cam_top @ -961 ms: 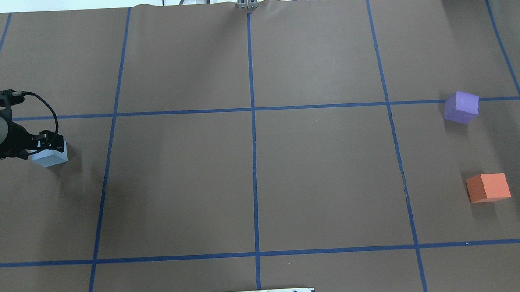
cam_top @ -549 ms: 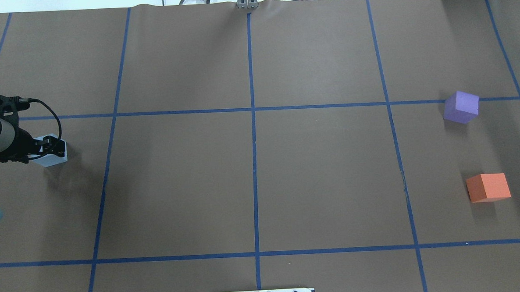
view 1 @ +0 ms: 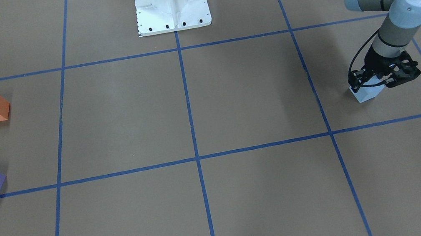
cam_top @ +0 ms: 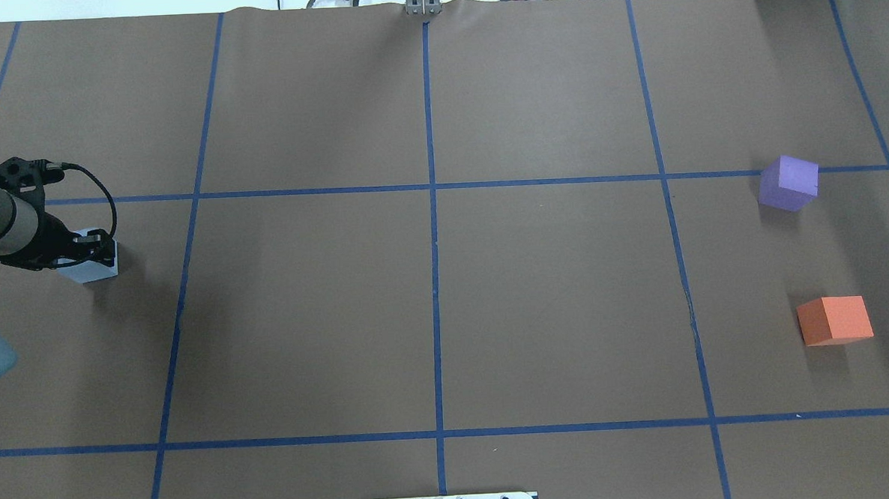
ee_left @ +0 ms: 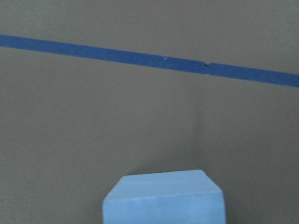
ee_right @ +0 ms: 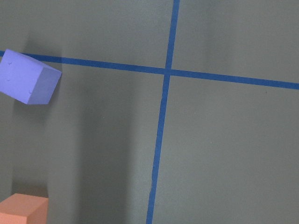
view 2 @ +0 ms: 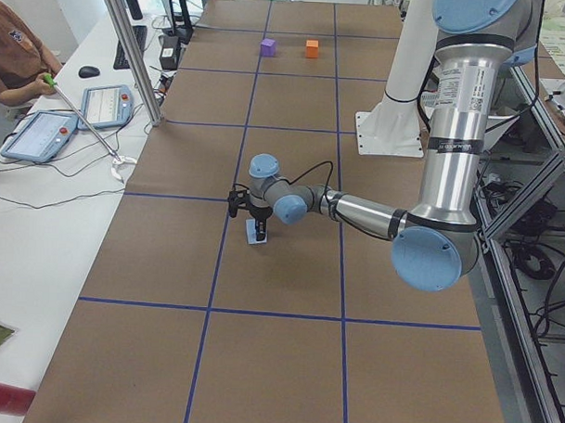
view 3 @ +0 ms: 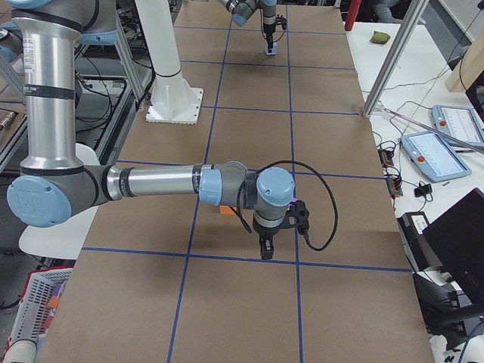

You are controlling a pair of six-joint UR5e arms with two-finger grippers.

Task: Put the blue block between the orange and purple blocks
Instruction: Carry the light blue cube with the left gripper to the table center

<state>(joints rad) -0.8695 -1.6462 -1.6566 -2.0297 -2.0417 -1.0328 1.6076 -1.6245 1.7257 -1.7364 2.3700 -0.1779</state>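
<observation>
The light blue block (cam_top: 89,268) stands on the brown table at the far left, also in the front view (view 1: 367,93) and at the bottom of the left wrist view (ee_left: 163,198). My left gripper (cam_top: 96,247) is low over it, its jaws closed on the block's top (view 1: 383,81). The purple block (cam_top: 789,182) and the orange block (cam_top: 835,320) sit apart at the far right, with a gap between them; both show in the right wrist view (ee_right: 29,78) (ee_right: 22,210). My right gripper (view 3: 265,253) shows in the exterior right view, hovering near the orange block; I cannot tell its state.
The white robot base (view 1: 171,2) stands at the table's near middle edge. Blue tape lines (cam_top: 433,242) grid the table. A side bench with tablets (view 2: 44,134), a metal post (view 2: 130,58) and an operator (view 2: 14,54) runs along the far side.
My left wrist has moved down a little and the gripper has settled closer around the blue block. The block and the other two blocks have stayed put.
</observation>
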